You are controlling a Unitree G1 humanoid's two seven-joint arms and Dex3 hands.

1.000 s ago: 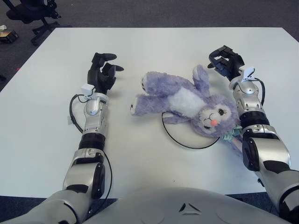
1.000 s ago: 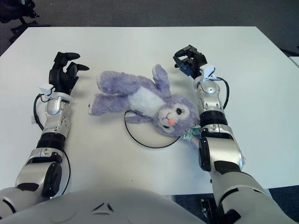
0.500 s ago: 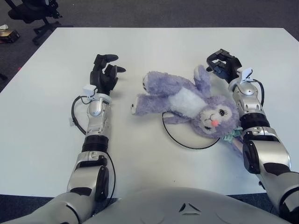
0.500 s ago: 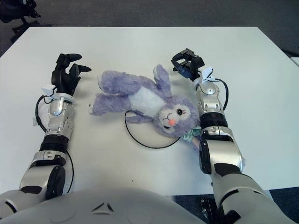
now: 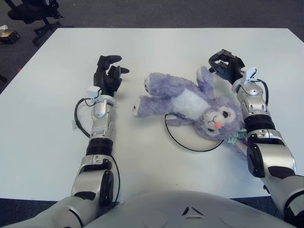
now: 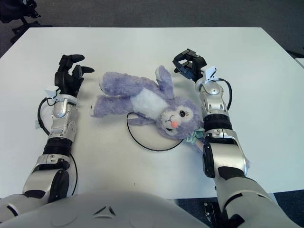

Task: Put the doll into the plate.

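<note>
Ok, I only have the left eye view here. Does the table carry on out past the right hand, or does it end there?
Observer: It carries on. The right eye view shows the table stopping at its right edge, well apart from the right hand, with dark floor beyond.
Operator: Anything lying on that floor?
Observer: Yes, a pale object, cut off by the picture's right border. I cannot tell what it is.

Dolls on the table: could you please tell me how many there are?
1. The purple doll lies mid-table between both hands, its head over the plate; nothing visible suggests another hidden.
</note>
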